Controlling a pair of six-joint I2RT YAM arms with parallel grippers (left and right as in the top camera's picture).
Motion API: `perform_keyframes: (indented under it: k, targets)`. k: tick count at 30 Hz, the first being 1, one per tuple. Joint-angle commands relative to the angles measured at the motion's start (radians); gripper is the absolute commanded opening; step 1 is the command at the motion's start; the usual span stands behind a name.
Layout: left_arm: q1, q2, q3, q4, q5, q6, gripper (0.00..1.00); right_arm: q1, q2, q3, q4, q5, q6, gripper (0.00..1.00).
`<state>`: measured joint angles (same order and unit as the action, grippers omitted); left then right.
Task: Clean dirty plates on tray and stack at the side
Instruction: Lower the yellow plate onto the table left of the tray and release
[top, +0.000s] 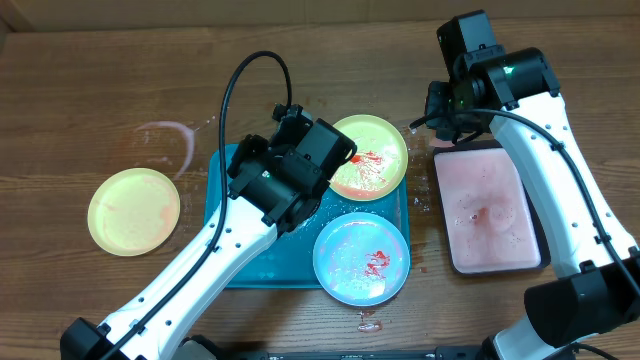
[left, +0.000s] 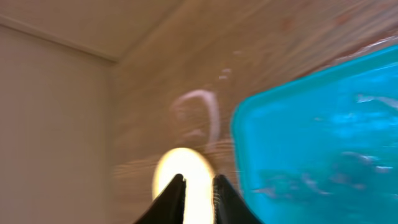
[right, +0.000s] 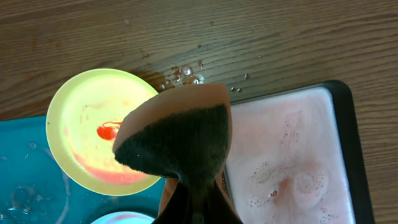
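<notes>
A yellow-green plate (top: 134, 211) lies on the table left of the teal tray (top: 236, 262). A second yellow-green plate (top: 370, 157), smeared with red sauce, rests on the tray's far right corner. The pale blue plate (top: 361, 258) with a red smear sits on its near right. My left gripper (top: 243, 165) hovers over the tray's left part. In the blurred left wrist view its fingertips (left: 199, 185) stand a narrow gap apart with nothing between them. Beyond them show the left plate (left: 184, 163) and the tray (left: 323, 137). My right gripper (right: 198, 196) is shut on a brown-and-dark sponge (right: 177, 140) beside the sauced plate (right: 87, 134).
A black-rimmed tray (top: 490, 210) of pink soapy water stands right of the teal tray, seen also in the right wrist view (right: 292, 155). Water drops and a pale wet smear (top: 165, 135) mark the wooden table. The teal tray's floor is wet.
</notes>
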<state>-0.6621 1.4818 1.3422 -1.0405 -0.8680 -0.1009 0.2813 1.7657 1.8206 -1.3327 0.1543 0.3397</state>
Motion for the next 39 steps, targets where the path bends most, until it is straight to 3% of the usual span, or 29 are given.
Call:
perform_keyframes:
  k: [1,7,10,11,19,28,31,39]
  targets:
    - [0.028,0.003,0.023,0.009,0.177,-0.098,0.39,-0.002,-0.038,0.021,-0.001,0.002,-0.001,0.04]
    - [0.166,0.001,0.024,0.006,0.386,-0.217,0.51,-0.002,-0.038,0.021,-0.005,0.002,-0.001,0.04]
    - [0.307,0.001,0.024,0.001,0.554,-0.276,0.49,-0.002,-0.038,0.021,-0.006,0.002,-0.001,0.04]
    - [0.409,0.001,0.024,-0.001,0.654,-0.294,0.49,-0.002,-0.038,0.021,-0.006,0.002,-0.001,0.08]
    - [0.842,0.001,-0.016,-0.007,0.934,-0.320,0.43,-0.002,-0.038,0.021,-0.016,0.002,-0.001,0.13]
    - [1.144,0.001,-0.252,0.064,0.966,-0.311,0.39,-0.002,-0.038,0.021,-0.015,-0.021,-0.008,0.14]
    - [1.193,0.002,-0.342,0.116,0.966,-0.369,0.38,-0.002,-0.038,0.021,-0.016,-0.035,-0.008,0.14]
    - [1.232,0.002,-0.444,0.200,0.930,-0.383,0.47,-0.002,-0.038,0.019,-0.016,-0.067,-0.007,0.17]
